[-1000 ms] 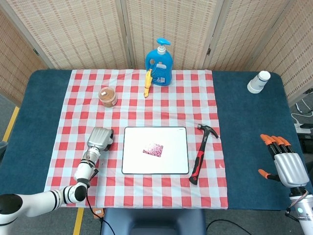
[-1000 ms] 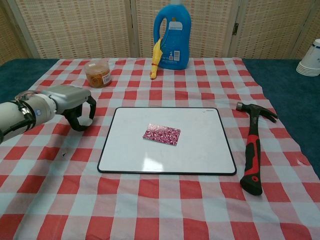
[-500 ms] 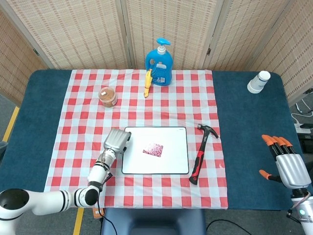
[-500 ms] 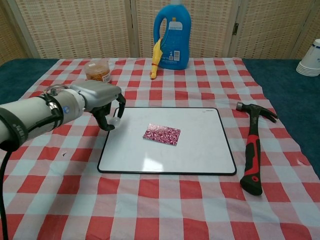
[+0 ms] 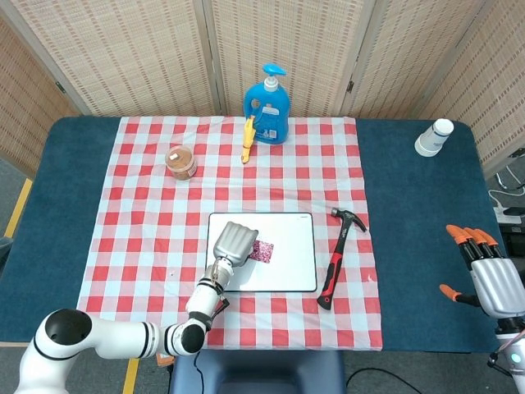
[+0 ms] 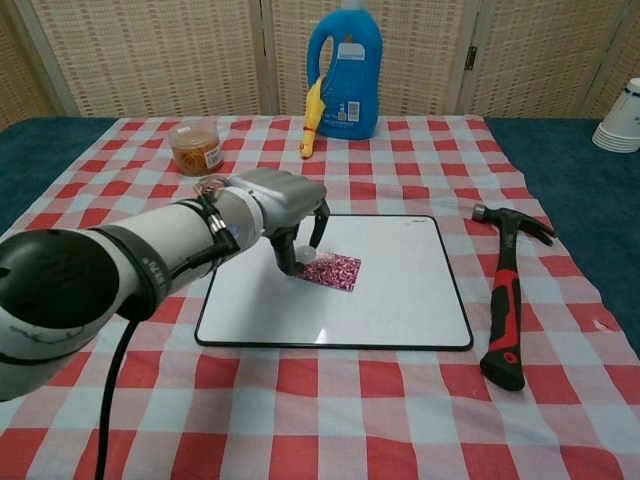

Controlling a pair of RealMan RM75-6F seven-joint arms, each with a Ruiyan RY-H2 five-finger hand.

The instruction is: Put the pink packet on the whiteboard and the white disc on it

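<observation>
The left hand (image 6: 285, 205) is held over the whiteboard (image 6: 400, 300), its fingers curled downward; the white disc is pinched in them. The pink packet (image 6: 333, 270) lies flat on the whiteboard just beside the fingertips, toward the hammer (image 6: 505, 300). The right hand (image 5: 490, 275) is seen well apart at the counter edge, fingers spread and holding nothing.

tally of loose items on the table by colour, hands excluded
Blue: 1, detergent bottle
Yellow: 1, rubber chicken toy
Brown/orange: 1, lidded jar
White: 2, whiteboard, cup stack
Pink: 1, pink packet
Black and red: 1, hammer
Total: 7. The white disc is not counted; the left hand holds it.
</observation>
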